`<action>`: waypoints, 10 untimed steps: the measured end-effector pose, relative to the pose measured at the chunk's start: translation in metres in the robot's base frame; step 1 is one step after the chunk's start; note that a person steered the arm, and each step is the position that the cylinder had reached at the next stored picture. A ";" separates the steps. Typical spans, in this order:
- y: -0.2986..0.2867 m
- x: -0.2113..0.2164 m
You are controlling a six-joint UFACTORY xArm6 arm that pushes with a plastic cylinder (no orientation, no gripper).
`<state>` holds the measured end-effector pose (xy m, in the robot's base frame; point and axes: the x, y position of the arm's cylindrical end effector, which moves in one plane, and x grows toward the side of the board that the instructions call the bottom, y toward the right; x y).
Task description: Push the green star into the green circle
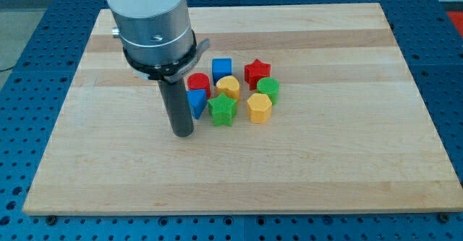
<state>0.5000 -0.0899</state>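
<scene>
The green star (222, 111) lies on the wooden board, at the lower left of a tight cluster of blocks. The green circle (268, 88) sits at the cluster's right, up and to the right of the star, with a yellow hexagon (259, 108) between and below them. My tip (183, 133) rests on the board to the left of and slightly below the star, a short gap away. A blue triangle (196, 102) lies between my rod and the star.
Other blocks in the cluster: a red circle (199, 83), a blue cube (221, 69), a red star (256, 72), a yellow heart-like block (228, 87). The wooden board (340, 161) rests on a blue perforated table.
</scene>
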 end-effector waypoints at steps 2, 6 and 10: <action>0.015 0.000; 0.046 -0.034; 0.069 -0.039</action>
<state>0.4612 -0.0207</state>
